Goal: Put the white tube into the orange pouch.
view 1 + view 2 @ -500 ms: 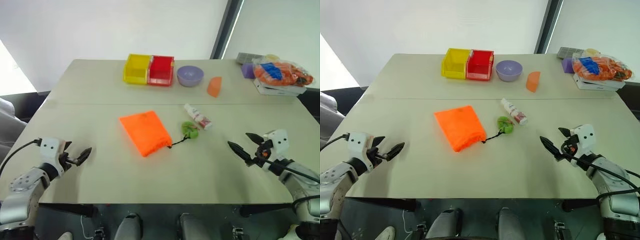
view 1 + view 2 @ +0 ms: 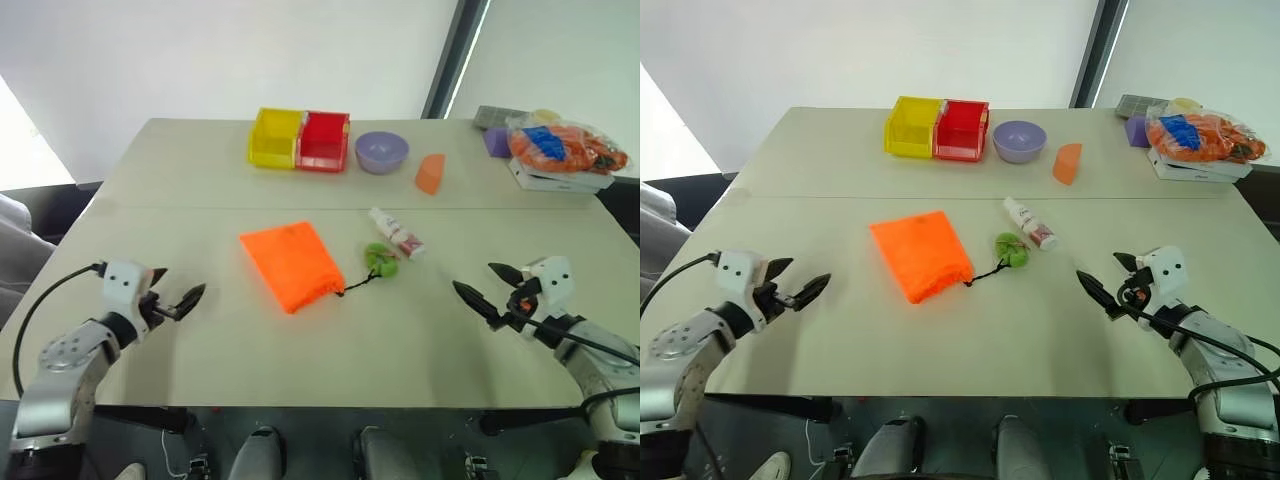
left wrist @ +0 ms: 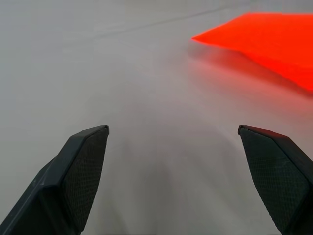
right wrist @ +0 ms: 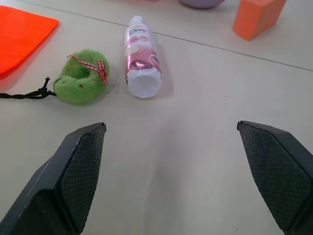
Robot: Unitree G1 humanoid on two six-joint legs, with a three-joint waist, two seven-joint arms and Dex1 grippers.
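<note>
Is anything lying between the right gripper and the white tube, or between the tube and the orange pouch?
Nothing visible blocks the right gripper, open over bare table, from the white tube. Between the tube and the orange pouch lies only the pouch's own green fuzzy ball on its cord.

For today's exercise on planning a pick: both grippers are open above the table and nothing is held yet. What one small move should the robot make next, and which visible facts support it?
Probably ease the right gripper forward toward the white tube. It is open and empty, the tube lies on its side ahead of its fingers beside the green ball, and the orange pouch lies nearer the left gripper.
</note>
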